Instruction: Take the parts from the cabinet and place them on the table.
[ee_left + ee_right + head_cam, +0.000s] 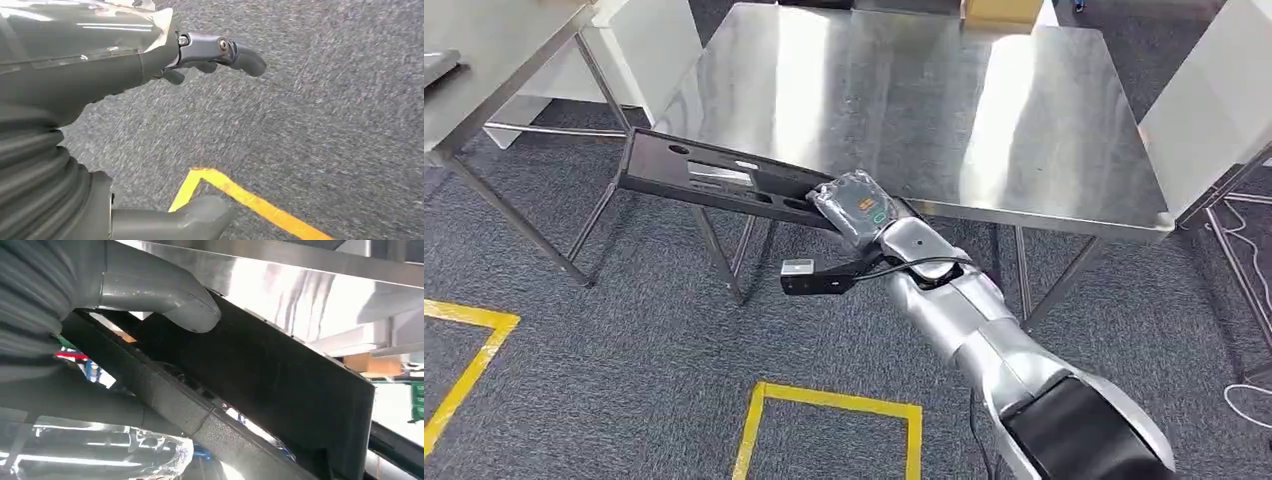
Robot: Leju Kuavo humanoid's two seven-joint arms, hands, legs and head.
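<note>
Black part (709, 178) gripped by right hand (856, 207), overhanging table (1024, 130) edge.

The right arm (984, 340) reached forward, its right hand (856, 208) gripping a long black part (704, 178). The left hand (100, 55) hung with fingers (235, 52) loosely extended, holding nothing.

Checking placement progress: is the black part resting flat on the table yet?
No. The black part is tilted, gripped by the right hand, overhanging the table edge.
</note>
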